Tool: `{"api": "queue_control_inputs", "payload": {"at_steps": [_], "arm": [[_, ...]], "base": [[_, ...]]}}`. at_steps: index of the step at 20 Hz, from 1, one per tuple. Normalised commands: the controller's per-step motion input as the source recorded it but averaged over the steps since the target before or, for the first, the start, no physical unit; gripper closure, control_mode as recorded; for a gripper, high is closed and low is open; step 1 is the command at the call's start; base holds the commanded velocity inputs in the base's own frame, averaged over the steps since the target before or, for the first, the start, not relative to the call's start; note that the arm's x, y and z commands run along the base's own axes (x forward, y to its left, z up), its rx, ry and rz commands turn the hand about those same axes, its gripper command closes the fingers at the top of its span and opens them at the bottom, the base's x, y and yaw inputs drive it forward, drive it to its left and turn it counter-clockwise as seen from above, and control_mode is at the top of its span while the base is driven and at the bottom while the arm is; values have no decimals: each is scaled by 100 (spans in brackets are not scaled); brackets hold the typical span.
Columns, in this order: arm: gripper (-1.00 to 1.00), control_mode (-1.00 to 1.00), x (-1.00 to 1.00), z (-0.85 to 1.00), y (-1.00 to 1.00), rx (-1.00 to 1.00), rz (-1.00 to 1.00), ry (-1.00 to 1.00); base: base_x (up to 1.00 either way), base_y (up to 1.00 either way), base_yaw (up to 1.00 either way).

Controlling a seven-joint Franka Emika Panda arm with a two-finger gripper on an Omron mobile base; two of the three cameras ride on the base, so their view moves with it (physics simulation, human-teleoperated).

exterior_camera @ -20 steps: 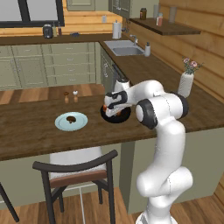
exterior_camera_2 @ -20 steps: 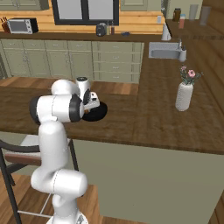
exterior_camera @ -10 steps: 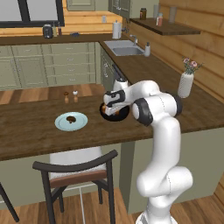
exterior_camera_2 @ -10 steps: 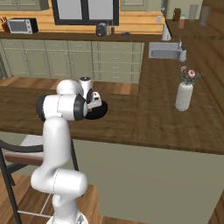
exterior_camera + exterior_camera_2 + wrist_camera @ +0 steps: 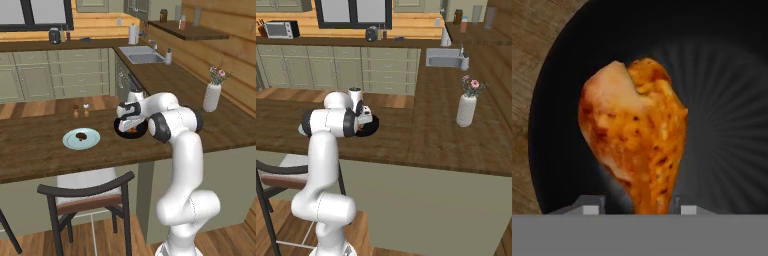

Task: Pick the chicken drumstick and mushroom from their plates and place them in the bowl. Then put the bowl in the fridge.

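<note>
While the pincer [image 5: 634, 210] stands open, the glossy orange-brown chicken drumstick [image 5: 634, 145] lies in the black bowl [image 5: 722, 100].

The dark wooden tabletop [image 5: 45, 155] runs across the kitchen and turns toward the sink. On it lies a pale blue plate [image 5: 81, 139], toward its left end in the left base view. Just beyond the plate stand two small shakers [image 5: 80, 110]. The black bowl [image 5: 131, 127] rests on the wood to the plate's right. Far right, a white vase [image 5: 212, 96] with flowers stands upright.
</note>
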Motion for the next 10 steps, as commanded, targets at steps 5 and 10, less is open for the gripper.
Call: {"api": "queue_control_inputs", "payload": {"at_steps": [5, 10], "arm": [[-100, -100, 0, -3, 1, 0, 0, 1], [-100, -100, -14, 66, 20, 0, 2, -1]], "base": [[0, 0, 0], [0, 0, 0]]}}
